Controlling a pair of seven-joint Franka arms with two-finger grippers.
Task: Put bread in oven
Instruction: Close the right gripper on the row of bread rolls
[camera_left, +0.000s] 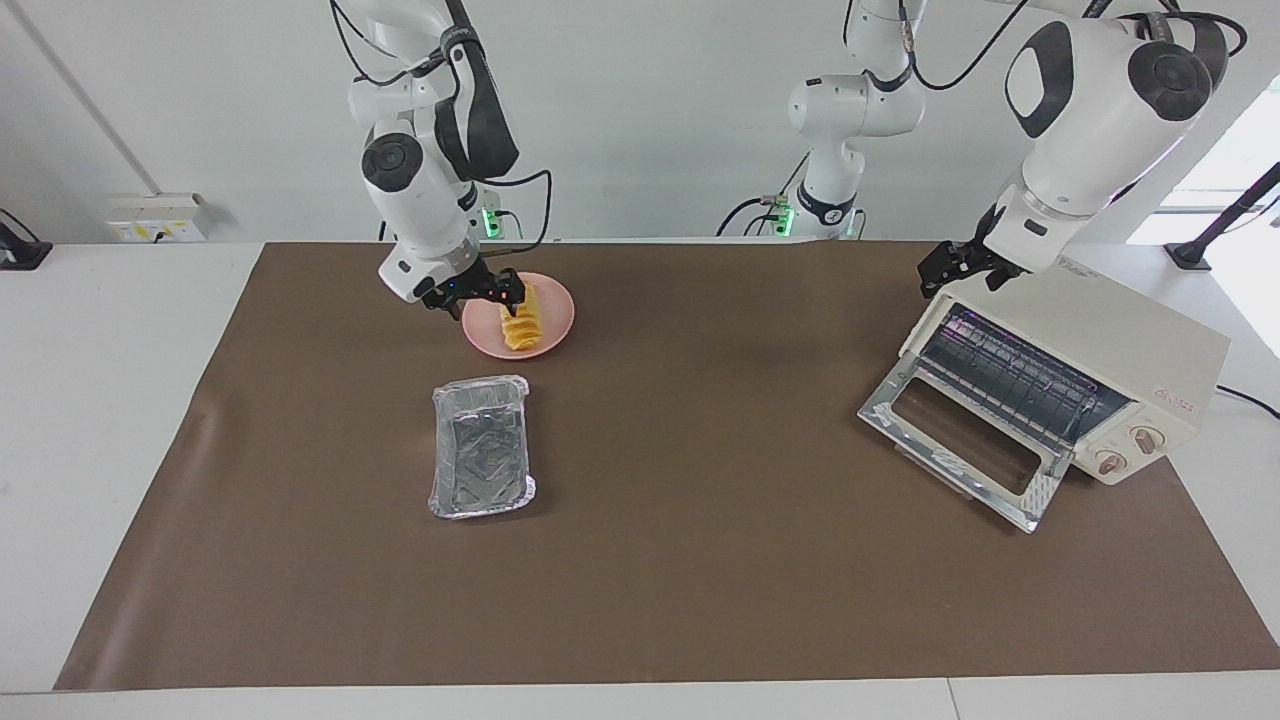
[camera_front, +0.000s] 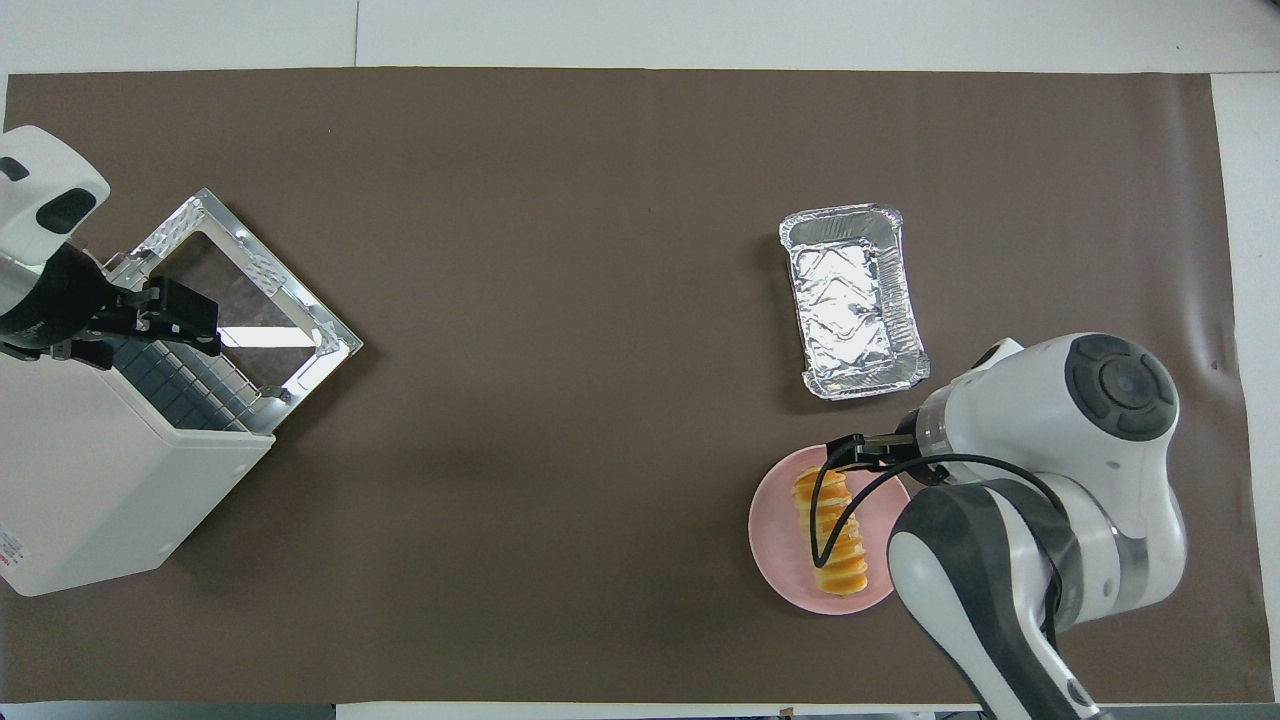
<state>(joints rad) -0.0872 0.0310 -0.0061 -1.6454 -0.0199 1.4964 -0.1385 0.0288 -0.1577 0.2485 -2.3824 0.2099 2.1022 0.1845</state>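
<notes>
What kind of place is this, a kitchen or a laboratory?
Probably a robot laboratory staged as a kitchen: two white arms stand at a covered table with a toaster oven, and bread on a pink plate.

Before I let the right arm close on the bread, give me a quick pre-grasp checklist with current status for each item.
1. Bread lying on the pink plate, not yet lifted: ok.
2. Right gripper open and at the plate's edge beside the bread: ok.
3. Right gripper's fingers straddling the bread: not yet; they are still higher than the bread.
4. Oven door dropped open, wire rack showing: ok.
5. Left gripper open, waiting over the oven's front edge, at the door opening: ok.
6. Foil tray apart from the plate, farther from the robots: ok.
</notes>
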